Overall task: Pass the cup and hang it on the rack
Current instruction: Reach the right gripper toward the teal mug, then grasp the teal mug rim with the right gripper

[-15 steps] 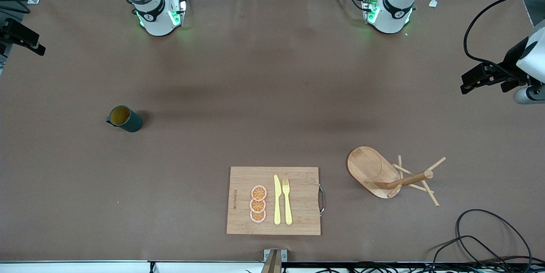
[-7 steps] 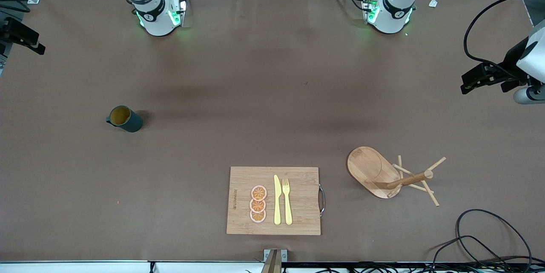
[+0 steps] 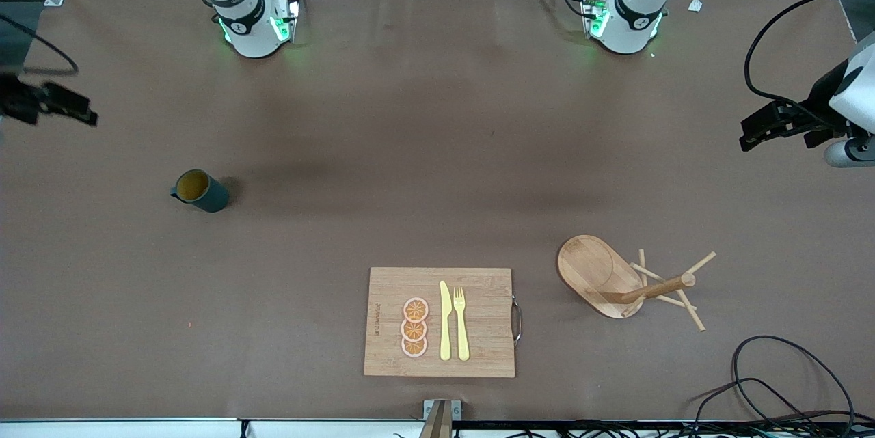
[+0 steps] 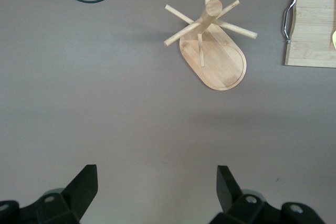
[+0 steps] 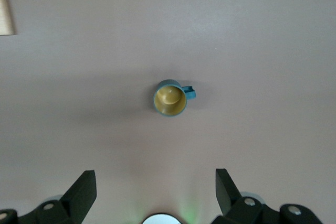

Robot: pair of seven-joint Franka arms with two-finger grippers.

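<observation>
The cup (image 3: pixel 199 190), dark teal with a gold inside, stands upright on the table toward the right arm's end. It also shows in the right wrist view (image 5: pixel 170 98), handle out to one side. My right gripper (image 3: pixel 72 110) is open and empty, over the table's edge at that end, apart from the cup. The rack (image 3: pixel 615 281), a light wooden mug tree on an oval base, stands toward the left arm's end. It shows in the left wrist view (image 4: pixel 212 56) too. My left gripper (image 3: pixel 755 132) is open and empty over that end of the table.
A bamboo cutting board (image 3: pixel 389 288) with orange slices (image 3: pixel 414 327), a yellow knife (image 3: pixel 445 322) and a fork (image 3: pixel 461 322) lies near the front camera, mid-table. A black cable (image 3: pixel 786 383) loops at the near corner by the rack.
My right gripper has moved in over the table and closer to the cup. The left arm, the cup and the rack have not moved.
</observation>
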